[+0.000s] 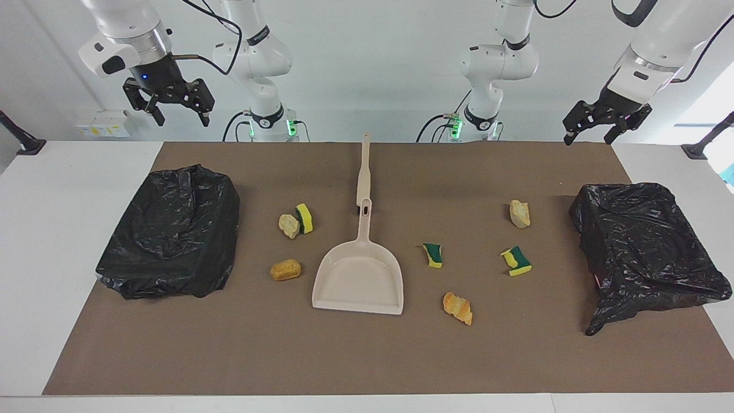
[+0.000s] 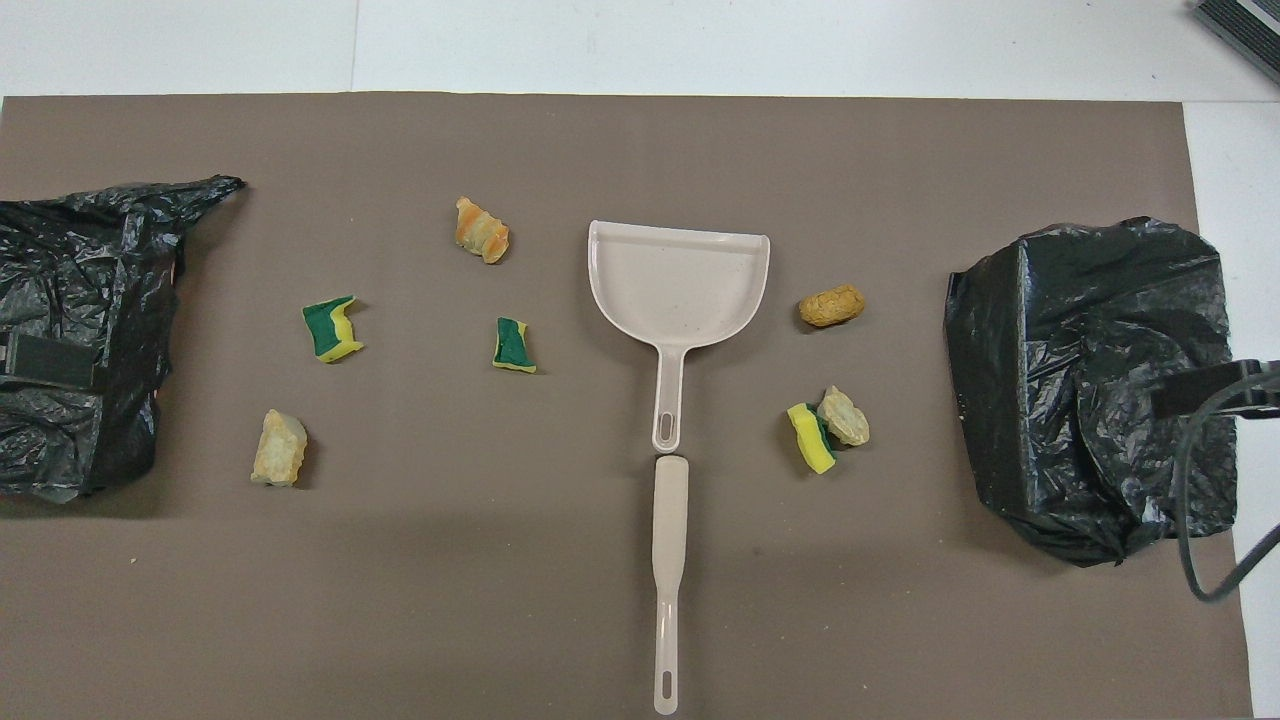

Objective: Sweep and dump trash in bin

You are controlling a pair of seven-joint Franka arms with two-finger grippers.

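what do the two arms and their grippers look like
Both arms are glossy white, rounded segments with black joint rings and green lights at the bases. Black cables run along them. The right gripper and left gripper are black linkage two-finger types; the right's wrist has a silver band and blue light.
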